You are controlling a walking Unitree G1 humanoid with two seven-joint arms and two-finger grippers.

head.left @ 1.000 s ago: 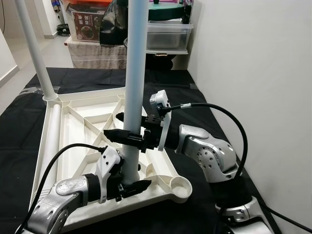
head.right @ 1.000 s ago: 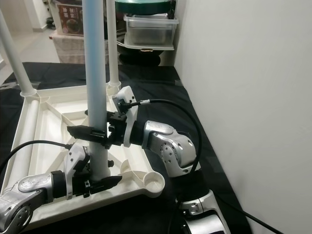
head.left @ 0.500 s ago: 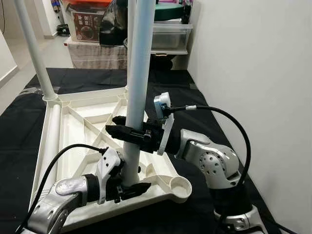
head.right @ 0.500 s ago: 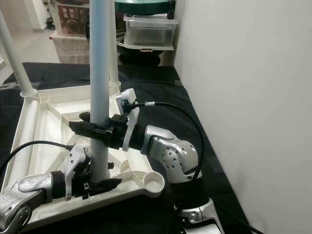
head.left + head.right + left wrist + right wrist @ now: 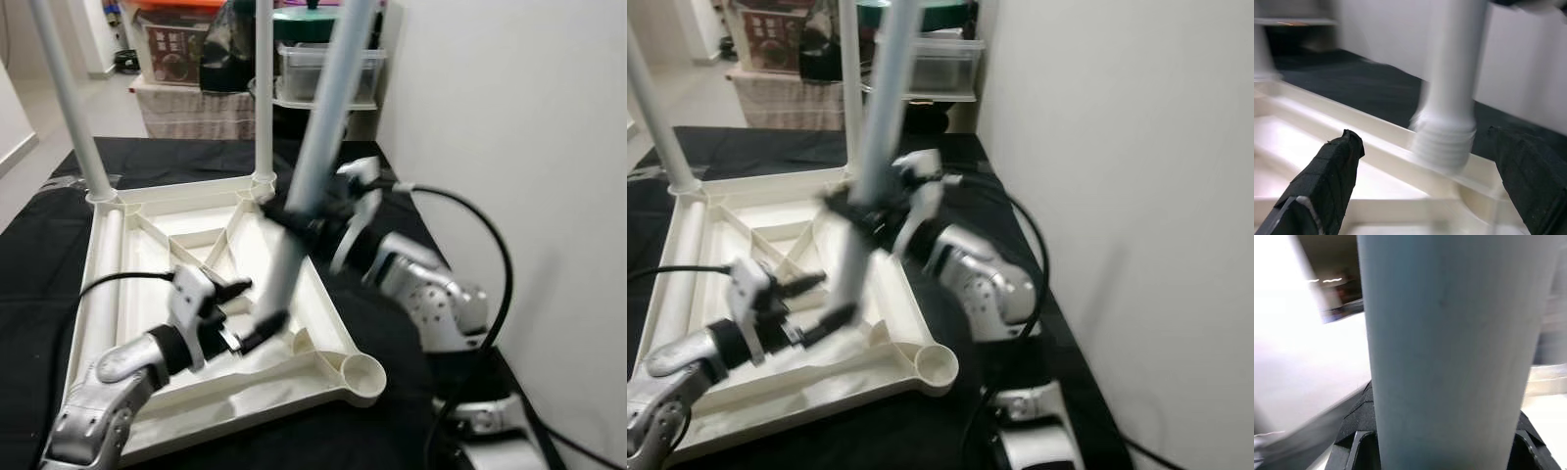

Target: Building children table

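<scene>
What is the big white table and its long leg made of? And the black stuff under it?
The upside-down table top looks like moulded cream plastic, with ribs and a smooth sheen. The leg held by the right end effector seems matte pale-grey plastic, with a threaded end. The black sheet looks like soft cloth.

White wall point(image 5: 509, 117) beside black floor covering point(image 5: 39, 255).

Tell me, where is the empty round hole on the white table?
The empty socket sits at the upturned tabletop's near right corner, just right of the tilted leg's lower end.
</scene>
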